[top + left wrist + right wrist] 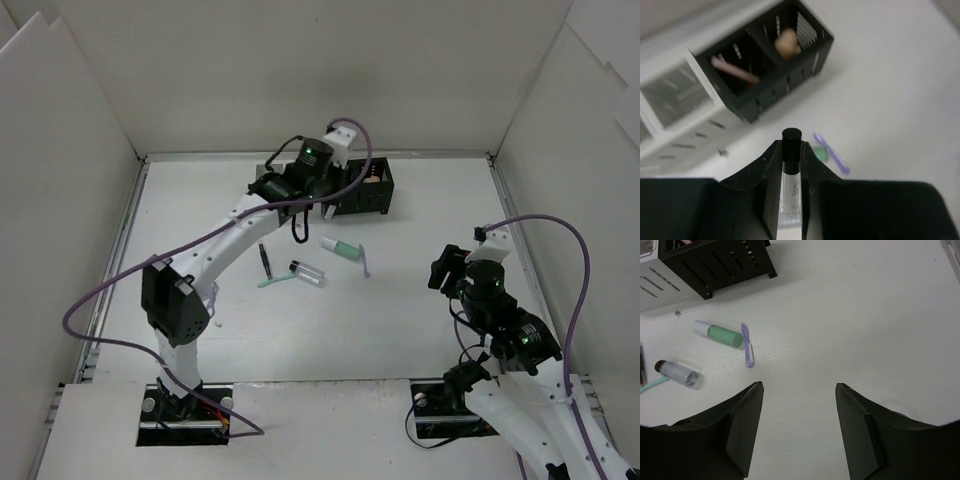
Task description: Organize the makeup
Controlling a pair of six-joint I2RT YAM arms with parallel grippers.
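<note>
The white box (670, 105) is blurred. Print on the tube (791, 185) pinched by the left jaws cannot be read; the right jaws are held spread.

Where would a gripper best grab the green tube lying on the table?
Grip the green tube around its middle, from above, closing across its narrow width. It lies flat on its side on the table, and the purple stick sits close by its green end, so the middle is clear of that.
</note>
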